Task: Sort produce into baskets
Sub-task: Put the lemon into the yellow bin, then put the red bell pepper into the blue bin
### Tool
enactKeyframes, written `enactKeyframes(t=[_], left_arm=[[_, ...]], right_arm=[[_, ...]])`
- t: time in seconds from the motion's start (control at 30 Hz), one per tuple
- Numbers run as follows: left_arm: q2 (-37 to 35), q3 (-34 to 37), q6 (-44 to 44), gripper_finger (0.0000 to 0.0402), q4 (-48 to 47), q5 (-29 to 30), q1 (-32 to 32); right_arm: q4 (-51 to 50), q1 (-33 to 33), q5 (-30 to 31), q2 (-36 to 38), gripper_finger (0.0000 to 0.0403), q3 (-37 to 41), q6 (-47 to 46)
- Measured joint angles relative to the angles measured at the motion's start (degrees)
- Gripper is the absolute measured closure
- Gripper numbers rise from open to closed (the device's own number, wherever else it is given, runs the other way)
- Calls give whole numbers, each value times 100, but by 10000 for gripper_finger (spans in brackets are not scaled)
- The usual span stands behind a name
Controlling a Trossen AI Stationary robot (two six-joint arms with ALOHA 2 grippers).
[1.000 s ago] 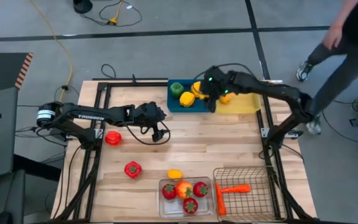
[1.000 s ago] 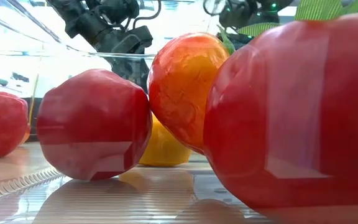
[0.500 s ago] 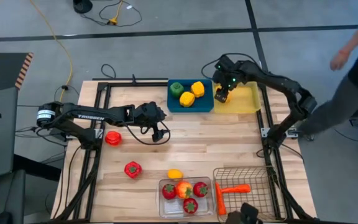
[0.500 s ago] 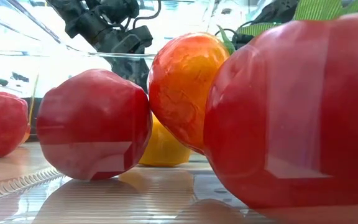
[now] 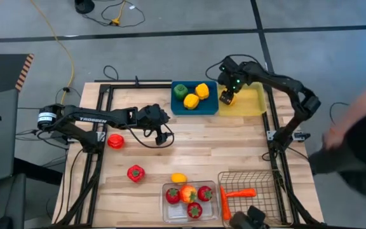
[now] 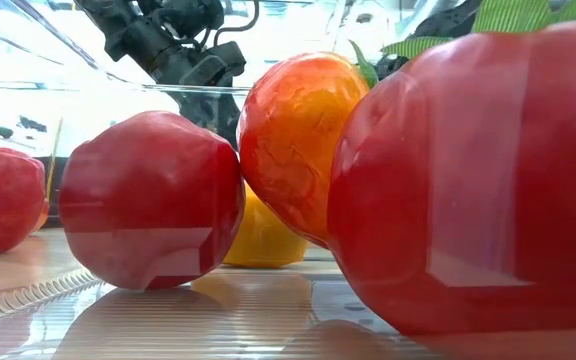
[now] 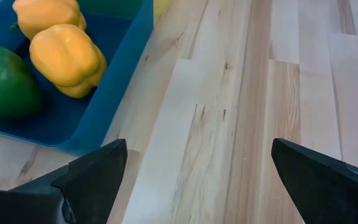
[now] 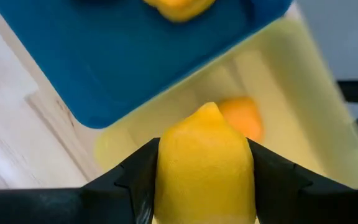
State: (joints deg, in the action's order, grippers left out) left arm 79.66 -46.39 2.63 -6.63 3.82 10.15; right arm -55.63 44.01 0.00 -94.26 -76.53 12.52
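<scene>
Upper right of the high view: right tool (image 5: 226, 98), clamped on a lemon (image 8: 204, 167), hangs directly over the yellow tray (image 5: 254, 102); left tool (image 5: 164, 124) waits mid-bench, apart.

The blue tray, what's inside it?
The blue tray holds one green pepper and two yellow peppers. From above nothing covers them. Whatever lies under the peppers stays hidden.
</scene>
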Motion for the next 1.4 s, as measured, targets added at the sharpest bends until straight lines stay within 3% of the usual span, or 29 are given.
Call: enactKeyframes(t=[0.33, 0.47, 0.87, 1.13, 1.27, 1.4], left_arm=[[0, 0, -2, 14, 2, 4, 0], [0, 0, -4, 14, 2, 3, 0], [0, 0, -280, 14, 4, -19, 0], [0, 0, -273, 14, 16, -663, -64], [0, -4, 152, 14, -11, -883, -187], [-112, -73, 413, 14, -617, -1296, -271]], right_arm=[[-270, -2, 7, -657, 167, 0, -48], [-312, -14, 341, -719, 149, -20, -45], [-334, -11, 342, -717, 95, -26, -5], [-350, -11, 344, -717, 63, -28, -5], [-350, -11, 344, -717, 57, -28, -5], [-350, -10, 347, -717, 58, -28, -5]])
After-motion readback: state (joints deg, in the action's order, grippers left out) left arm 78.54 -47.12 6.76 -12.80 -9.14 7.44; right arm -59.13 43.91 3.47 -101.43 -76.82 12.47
